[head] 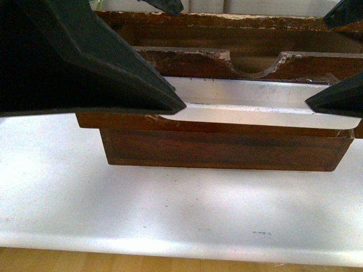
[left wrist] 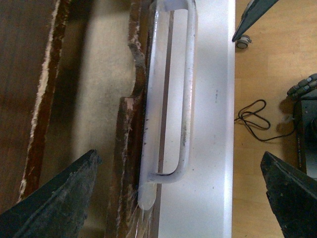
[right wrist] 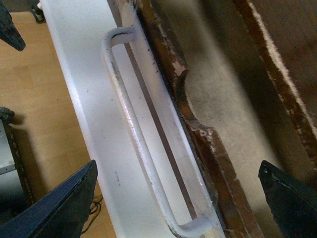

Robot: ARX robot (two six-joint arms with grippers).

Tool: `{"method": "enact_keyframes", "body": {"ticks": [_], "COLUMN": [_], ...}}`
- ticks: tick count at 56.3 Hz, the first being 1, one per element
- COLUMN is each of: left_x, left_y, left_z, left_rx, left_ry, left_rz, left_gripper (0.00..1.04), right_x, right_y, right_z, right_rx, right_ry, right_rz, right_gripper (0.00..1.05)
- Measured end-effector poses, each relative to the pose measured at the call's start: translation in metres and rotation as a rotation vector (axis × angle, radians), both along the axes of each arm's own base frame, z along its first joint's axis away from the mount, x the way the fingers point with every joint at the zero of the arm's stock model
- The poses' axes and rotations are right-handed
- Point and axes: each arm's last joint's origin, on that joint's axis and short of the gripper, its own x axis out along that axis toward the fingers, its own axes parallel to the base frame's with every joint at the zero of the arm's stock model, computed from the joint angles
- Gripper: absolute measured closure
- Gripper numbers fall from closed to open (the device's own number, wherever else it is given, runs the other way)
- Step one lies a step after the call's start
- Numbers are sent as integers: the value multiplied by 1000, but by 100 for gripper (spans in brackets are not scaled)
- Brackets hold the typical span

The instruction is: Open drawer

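Straddling the white plastic handle (left wrist: pixel 188 99), my left gripper (left wrist: pixel 178 154) had its jaws wide apart, one finger on the far side of the drawer (left wrist: pixel 130 134) front and the other out over the wooden floor (left wrist: pixel 267 74); nothing was clamped. My right gripper (right wrist: pixel 177 164) stood the same way, jaws apart, with the handle running untouched between them. In the front view the drawer sat at 12 o'clock from the picture's middle, its half-round notch (head: pixel 256 67) toward 1 o'clock and the handle a pale band just below. My left finger came in from 9 o'clock, my right from 3 o'clock. At 6 o'clock lay a plain dark wooden front (head: pixel 227 150) with no handle, above a white ledge (head: pixel 170 215)

The step, as I judged it, was the release after the pull. To do it well I reckoned I should keep the jaws open and back away clear of the bar. Then I should leave the drawer open and withdraw both arms, slowly and evenly on both sides, since the handle seemed only taped on and a jerk or twist could peel it off
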Motion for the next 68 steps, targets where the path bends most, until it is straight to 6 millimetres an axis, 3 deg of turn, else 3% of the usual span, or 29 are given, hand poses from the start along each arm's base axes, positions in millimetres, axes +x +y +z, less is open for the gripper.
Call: {"method": "enact_keyframes", "body": {"ticks": [19, 32, 53, 62, 68], "left_x": [-1, 2, -12, -18, -21], "left_y": [26, 50, 92, 130, 142], "left_z": [25, 31, 18, -1, -14], "left_rx": [-99, -199, -396, -551, -607], "left_ry": [-113, -222, -353, -325, -290], "left_rz": [97, 248, 605, 868, 956], "left_gripper": [6, 6, 6, 6, 6], "right_x": [-13, -29, -49, -63, -69], "right_y": [-21, -43, -78, -92, -97], "right_z": [26, 31, 21, 6, 0], "right_rx": [86, 180, 391, 500, 546], "right_ry": [-138, -257, -381, -421, -435], "right_rz": [-85, -201, -442, -581, -641], "right_gripper": [9, 9, 9, 9, 9]}}
